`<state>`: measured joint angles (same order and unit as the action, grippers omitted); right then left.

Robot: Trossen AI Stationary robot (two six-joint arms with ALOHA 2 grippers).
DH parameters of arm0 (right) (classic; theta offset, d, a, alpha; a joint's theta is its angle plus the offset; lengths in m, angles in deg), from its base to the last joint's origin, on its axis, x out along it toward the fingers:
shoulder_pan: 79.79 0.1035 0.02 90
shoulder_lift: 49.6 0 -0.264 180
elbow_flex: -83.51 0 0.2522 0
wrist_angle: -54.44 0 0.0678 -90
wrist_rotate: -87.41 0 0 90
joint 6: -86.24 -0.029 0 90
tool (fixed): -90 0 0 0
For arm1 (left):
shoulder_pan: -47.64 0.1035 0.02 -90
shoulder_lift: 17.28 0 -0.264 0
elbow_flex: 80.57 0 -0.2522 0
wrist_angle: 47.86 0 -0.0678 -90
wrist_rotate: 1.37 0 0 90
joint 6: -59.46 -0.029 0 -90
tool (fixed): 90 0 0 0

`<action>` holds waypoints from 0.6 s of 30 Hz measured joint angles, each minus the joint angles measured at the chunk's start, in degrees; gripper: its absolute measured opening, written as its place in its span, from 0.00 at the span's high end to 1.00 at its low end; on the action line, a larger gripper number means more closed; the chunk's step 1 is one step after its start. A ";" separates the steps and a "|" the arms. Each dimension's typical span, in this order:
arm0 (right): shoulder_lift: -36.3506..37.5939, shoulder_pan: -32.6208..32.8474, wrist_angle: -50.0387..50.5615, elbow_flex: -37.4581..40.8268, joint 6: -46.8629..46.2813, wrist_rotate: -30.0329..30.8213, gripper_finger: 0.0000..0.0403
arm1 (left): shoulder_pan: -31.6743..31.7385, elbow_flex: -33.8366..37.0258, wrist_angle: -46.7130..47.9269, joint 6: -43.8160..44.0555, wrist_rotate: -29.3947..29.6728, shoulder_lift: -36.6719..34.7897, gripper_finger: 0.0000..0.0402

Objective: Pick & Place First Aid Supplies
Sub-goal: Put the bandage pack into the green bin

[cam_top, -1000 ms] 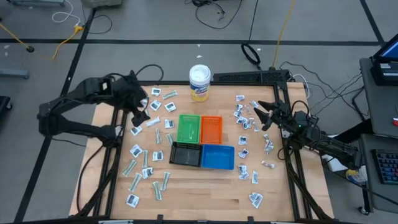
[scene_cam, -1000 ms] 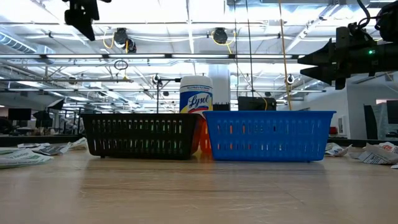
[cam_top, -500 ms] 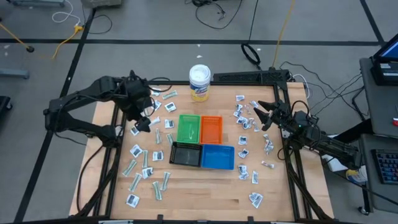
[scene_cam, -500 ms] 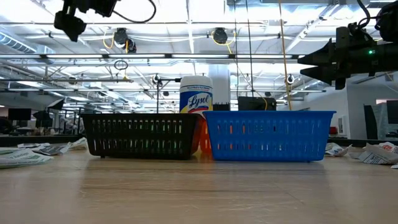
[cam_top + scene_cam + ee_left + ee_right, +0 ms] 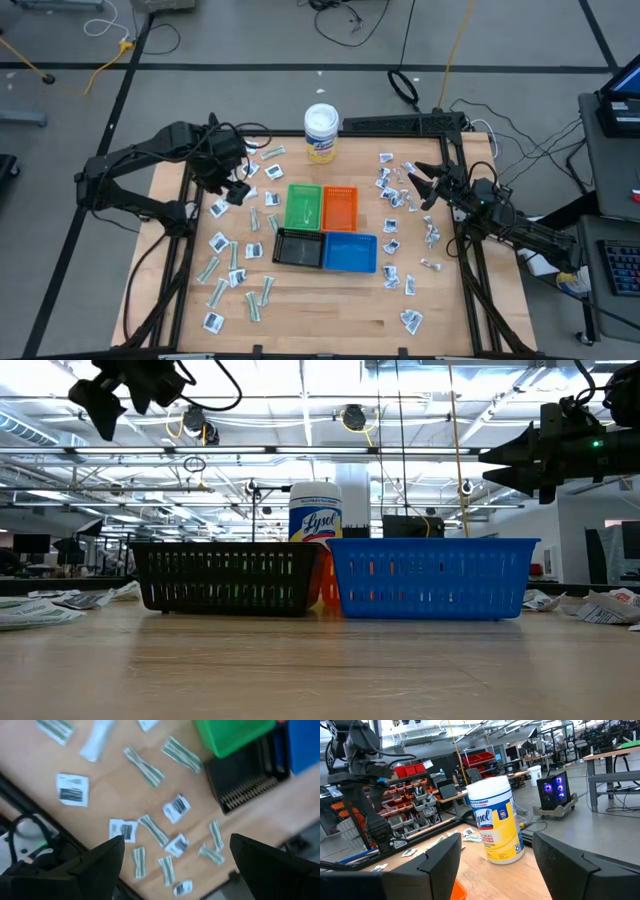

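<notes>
First aid supplies lie flat and scattered on the wooden table: white packets [image 5: 217, 241] and pale strips [image 5: 267, 291] on the left, more packets [image 5: 392, 246] on the right. My left gripper [image 5: 237, 190] hangs open above the left group and points down; its wrist view shows a packet [image 5: 72, 790] and strips [image 5: 145, 767] below its fingers [image 5: 100, 865]. My right gripper [image 5: 424, 186] waits open and level at the table's right edge, pointing toward the tub [image 5: 495, 820]. In the low view my left gripper [image 5: 105, 400] and right gripper [image 5: 510, 460] are both high above the table.
Four trays stand together mid-table: green [image 5: 303, 207], orange [image 5: 339, 208], black [image 5: 299, 247], blue [image 5: 350, 252]. A white-lidded, yellow-labelled tub [image 5: 321, 132] stands at the far edge. Bare wood [image 5: 330, 315] lies near the front edge. Metal frame legs run along both table sides.
My left gripper has sunk a little over the left group of packets and rolled about its own axis, staying open. The packets and trays have kept their places.
</notes>
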<state>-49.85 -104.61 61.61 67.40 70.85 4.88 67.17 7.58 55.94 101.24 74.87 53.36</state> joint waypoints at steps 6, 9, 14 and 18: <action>0.00 0.00 0.00 -0.02 0.00 -0.01 0.40 | 0.00 0.00 -0.02 7.49 3.89 0.01 0.09; 0.00 0.01 0.00 -0.02 0.01 0.00 0.40 | 0.00 0.00 -0.02 11.78 5.38 0.01 0.09; 0.00 0.00 -0.02 -0.02 0.02 -0.02 0.40 | 0.00 0.00 0.02 16.41 7.39 0.48 0.09; 0.01 0.01 -0.01 -0.01 0.02 -0.02 0.40 | 0.00 0.02 -0.05 16.47 7.82 1.29 0.09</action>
<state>-49.84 -104.60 61.60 67.39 70.86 4.86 67.17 7.61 55.88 117.71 82.69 54.65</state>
